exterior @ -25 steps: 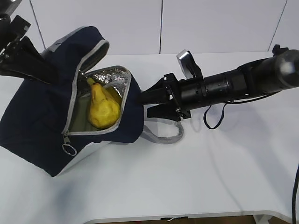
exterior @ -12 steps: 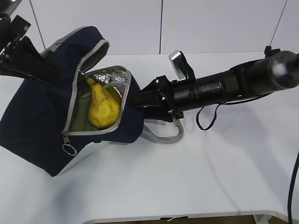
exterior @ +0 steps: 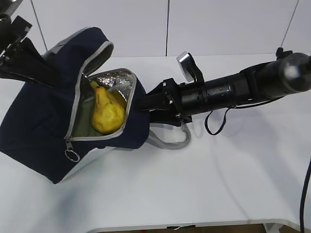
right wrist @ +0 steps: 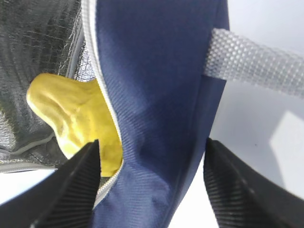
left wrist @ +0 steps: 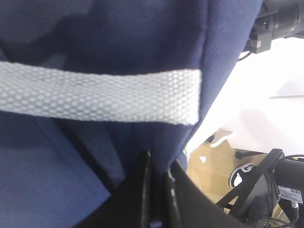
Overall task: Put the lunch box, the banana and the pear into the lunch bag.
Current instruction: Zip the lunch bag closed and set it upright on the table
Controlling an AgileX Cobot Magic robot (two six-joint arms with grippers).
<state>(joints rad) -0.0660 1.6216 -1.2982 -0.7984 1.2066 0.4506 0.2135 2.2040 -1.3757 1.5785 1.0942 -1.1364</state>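
The big blue lunch bag lies tipped on the white table, and the left gripper is pinched tight on its cloth to keep the mouth up. The right gripper has moved in closer to the bag's edge, its jaws wide and empty around the blue rim. The pear sits inside already, so I think the packing is nearly done, though I cannot see the banana or lunch box.

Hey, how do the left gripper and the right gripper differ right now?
The left gripper is shut, pinching the navy fabric of the lunch bag at its upper left; the right gripper stands open, its fingers straddling the bag's right wall without clamping it. The left holds the bag tilted up, while the right reaches in low from the right, near the pear. Both are black and at the same bag.
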